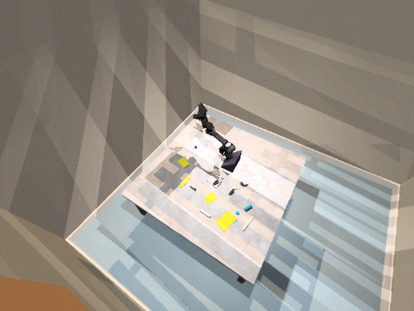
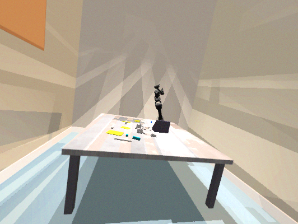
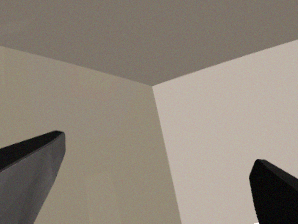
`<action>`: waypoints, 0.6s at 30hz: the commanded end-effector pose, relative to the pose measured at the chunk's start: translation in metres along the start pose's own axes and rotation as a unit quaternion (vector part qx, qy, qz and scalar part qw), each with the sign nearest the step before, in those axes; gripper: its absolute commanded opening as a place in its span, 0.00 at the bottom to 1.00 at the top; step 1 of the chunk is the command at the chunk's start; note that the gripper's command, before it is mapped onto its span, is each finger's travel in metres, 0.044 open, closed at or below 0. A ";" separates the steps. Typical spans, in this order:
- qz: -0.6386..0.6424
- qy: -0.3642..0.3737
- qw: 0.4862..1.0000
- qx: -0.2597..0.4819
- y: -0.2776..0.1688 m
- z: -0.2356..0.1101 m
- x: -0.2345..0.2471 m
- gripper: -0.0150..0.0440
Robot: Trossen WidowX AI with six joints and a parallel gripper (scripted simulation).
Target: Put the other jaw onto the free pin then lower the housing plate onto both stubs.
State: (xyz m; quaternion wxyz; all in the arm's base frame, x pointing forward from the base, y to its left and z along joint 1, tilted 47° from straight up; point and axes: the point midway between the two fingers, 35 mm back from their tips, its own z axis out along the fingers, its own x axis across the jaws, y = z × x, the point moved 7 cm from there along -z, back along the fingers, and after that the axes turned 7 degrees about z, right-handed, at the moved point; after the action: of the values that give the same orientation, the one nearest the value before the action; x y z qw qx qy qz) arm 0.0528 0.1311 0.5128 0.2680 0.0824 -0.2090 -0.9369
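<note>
A small grey and white part with dark pieces lies near the middle of the table. A dark part with a white end and another small dark and white part lie beside it. They are too small to tell which are the jaws, pins, stubs or housing plate, or whether any teeth mesh. My gripper is open with nothing between its fingers. In the wrist view it faces bare walls and the ceiling corner, pointing away from the table. The arm stands raised, well above the parts.
A dark block stands by the arm. Yellow flat pieces, a teal cylinder, a small teal piece, pale sticks and a blue ball lie around.
</note>
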 end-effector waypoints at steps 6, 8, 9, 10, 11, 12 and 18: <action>0.010 0.021 1.000 -0.008 0.001 0.003 0.011 1.00; 0.019 0.040 0.999 -0.015 0.003 0.006 0.020 1.00; 0.023 0.047 0.998 -0.018 0.004 0.007 0.024 1.00; 0.026 0.056 0.998 -0.021 0.006 0.008 0.029 1.00; 0.029 0.066 0.997 -0.025 0.007 0.010 0.034 1.00; 0.032 0.076 0.996 -0.029 0.009 0.011 0.040 1.00; 0.053 0.139 0.987 -0.057 0.023 0.016 0.072 1.00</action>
State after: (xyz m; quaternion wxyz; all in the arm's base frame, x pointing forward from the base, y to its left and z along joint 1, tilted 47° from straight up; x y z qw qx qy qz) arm 0.0100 0.0957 0.5291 0.3308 0.1606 -0.1436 -0.9188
